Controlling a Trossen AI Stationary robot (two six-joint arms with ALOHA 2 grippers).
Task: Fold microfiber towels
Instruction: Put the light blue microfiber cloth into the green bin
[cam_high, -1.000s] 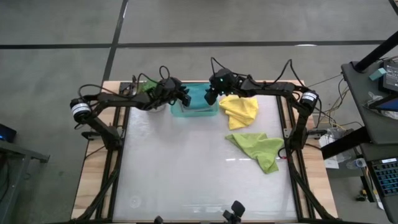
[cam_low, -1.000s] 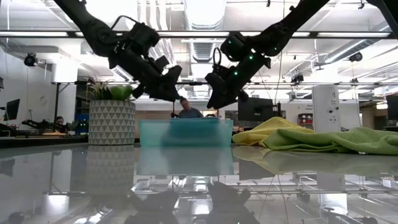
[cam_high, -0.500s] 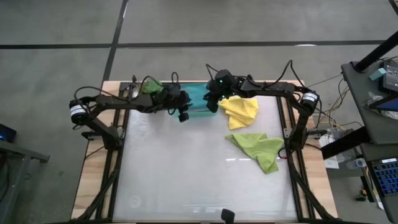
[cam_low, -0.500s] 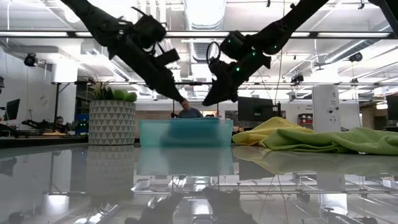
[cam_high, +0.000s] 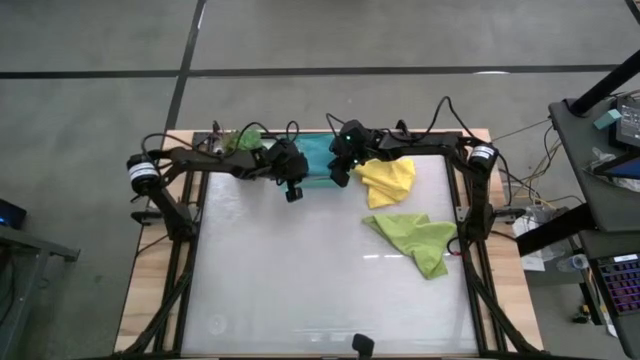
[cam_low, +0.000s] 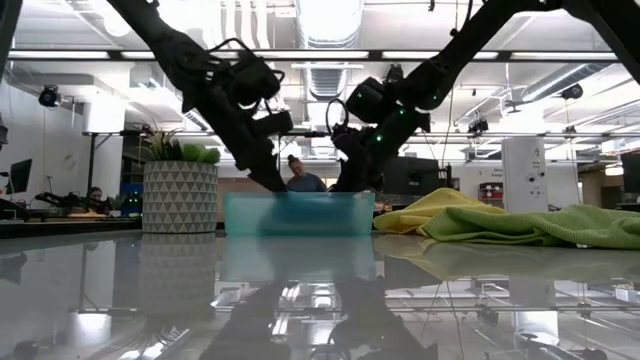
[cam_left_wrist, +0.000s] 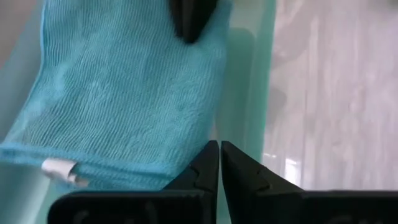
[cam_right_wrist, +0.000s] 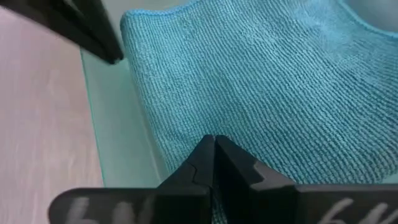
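While both grippers, left gripper (cam_left_wrist: 219, 163) and right gripper (cam_right_wrist: 213, 157), sit closed and empty over the teal tray (cam_high: 315, 178), we judge its teal-blue towel (cam_right_wrist: 261, 81) limp and light; we would pinch a corner.

Both arms reach inward — left hand (cam_left_wrist: 219, 163) and right hand (cam_right_wrist: 213, 155) pinched closed.

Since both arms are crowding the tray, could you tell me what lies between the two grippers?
In the high view, only the teal tray with the teal-blue towel lies between the left gripper and right gripper.
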